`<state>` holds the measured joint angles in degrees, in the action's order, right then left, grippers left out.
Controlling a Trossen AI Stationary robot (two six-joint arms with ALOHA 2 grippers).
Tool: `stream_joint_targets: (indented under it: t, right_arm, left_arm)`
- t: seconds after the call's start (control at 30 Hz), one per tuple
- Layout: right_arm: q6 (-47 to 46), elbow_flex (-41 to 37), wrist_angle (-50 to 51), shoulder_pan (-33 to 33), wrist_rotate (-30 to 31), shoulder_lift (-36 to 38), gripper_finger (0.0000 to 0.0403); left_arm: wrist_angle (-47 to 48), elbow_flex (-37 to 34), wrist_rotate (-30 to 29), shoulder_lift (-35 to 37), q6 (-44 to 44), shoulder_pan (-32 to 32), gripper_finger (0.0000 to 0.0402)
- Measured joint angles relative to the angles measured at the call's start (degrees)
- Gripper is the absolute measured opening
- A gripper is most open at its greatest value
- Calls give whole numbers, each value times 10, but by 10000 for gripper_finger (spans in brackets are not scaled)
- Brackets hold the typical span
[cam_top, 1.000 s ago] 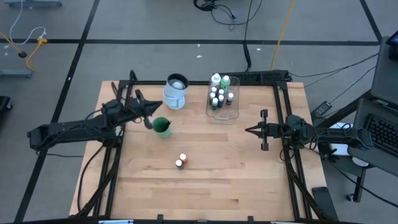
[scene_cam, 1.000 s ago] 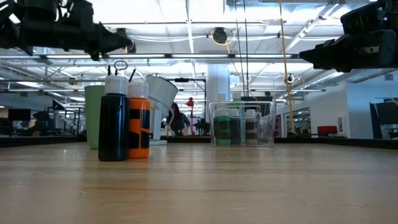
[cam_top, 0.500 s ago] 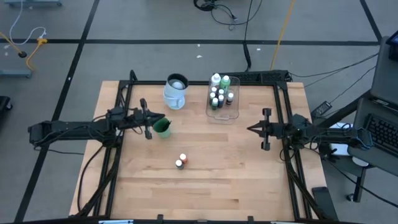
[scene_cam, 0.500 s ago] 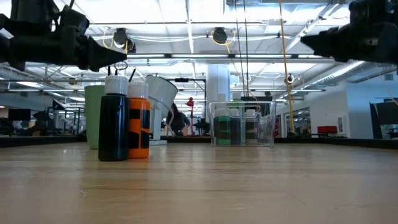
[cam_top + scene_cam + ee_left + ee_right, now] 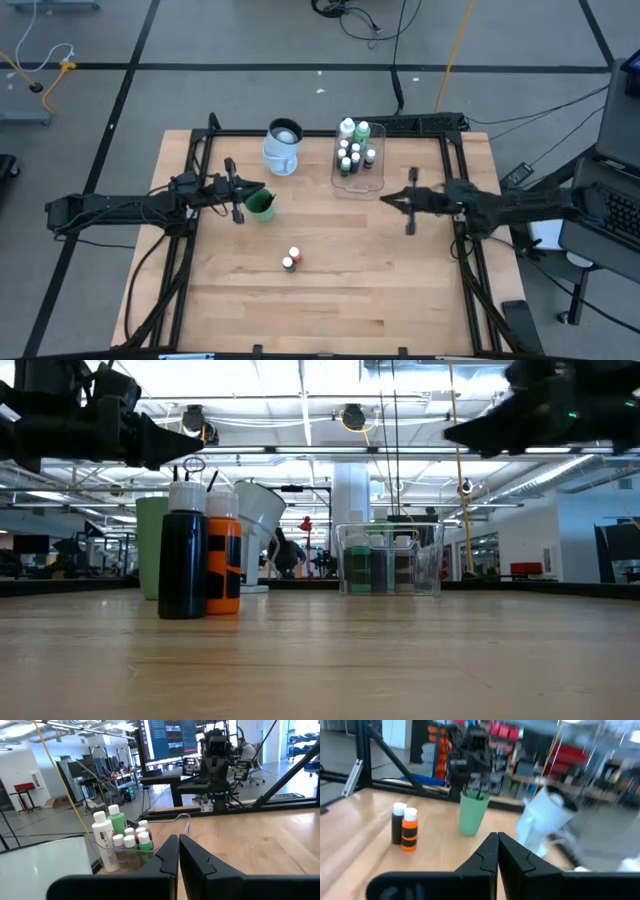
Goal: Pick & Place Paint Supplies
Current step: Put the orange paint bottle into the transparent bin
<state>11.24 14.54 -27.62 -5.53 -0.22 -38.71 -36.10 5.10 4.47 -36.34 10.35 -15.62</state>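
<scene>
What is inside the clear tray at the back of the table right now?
The clear tray holds a tall white bottle, a tall green bottle and several small white-capped paint bottles. Their caps hide most colours from above, and an exact count is not certain.

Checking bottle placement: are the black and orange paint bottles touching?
Touching. The low view shows the black bottle and orange bottle pressed side by side, without a gap.
</scene>
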Motion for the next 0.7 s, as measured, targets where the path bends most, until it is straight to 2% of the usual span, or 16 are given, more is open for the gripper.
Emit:
stream_joint_targets:
  t: [0.1,0.2,0.27,0.33,0.43,0.5,0.7]
  right_arm:
    - [-31,58,14,14,9,-105,1]
    - [-22,133,6,38,66,-211,5]
    - [-7,187,9,50,80,-280,16]
    - [5,249,39,57,35,-347,30]
    - [31,349,77,66,-98,-438,46]
    - [56,407,76,76,-153,-491,51]
    - [69,573,127,92,-181,-628,68]
  left_arm:
    - [0,0,0,0,-1,0,10]
    - [0,0,0,0,-1,0,2]
    - [1,0,0,0,6,-1,3]
    - [6,0,0,0,17,-1,9]
    - [19,0,0,0,31,-1,19]
    - [25,0,-1,0,41,-1,22]
    - [27,0,-1,0,46,-1,14]
